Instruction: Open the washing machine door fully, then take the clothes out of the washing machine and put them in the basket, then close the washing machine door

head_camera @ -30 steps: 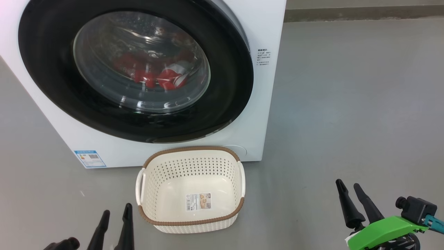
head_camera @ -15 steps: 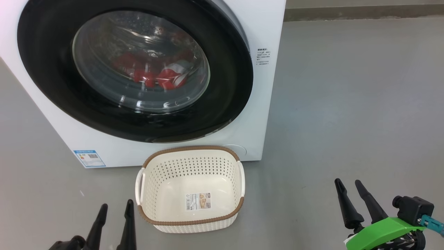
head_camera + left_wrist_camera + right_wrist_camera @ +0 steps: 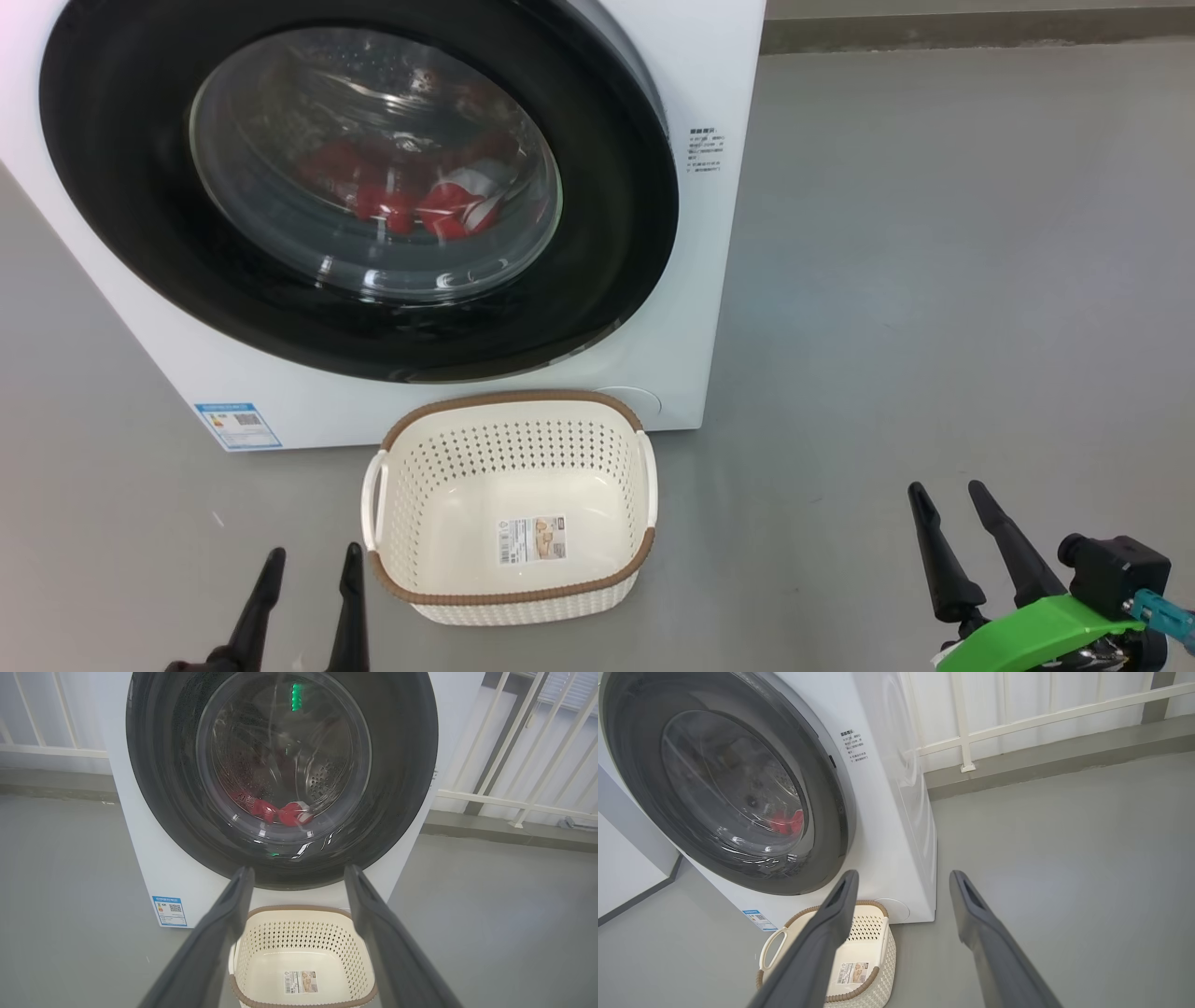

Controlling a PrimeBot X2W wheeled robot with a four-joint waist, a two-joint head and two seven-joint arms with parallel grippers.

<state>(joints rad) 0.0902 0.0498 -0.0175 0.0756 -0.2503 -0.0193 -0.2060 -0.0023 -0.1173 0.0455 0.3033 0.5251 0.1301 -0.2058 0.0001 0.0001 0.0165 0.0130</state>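
Behind the glass door [image 3: 359, 177], the clothes [image 3: 439, 201] are being contained; a label [image 3: 532, 539] is being carried in the basket [image 3: 509, 403]; left tool [image 3: 314, 553] and right tool [image 3: 945, 487] are being held released.

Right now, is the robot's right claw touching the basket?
Apart. The head view shows a wide stretch of bare grey floor between the open right gripper and the basket.
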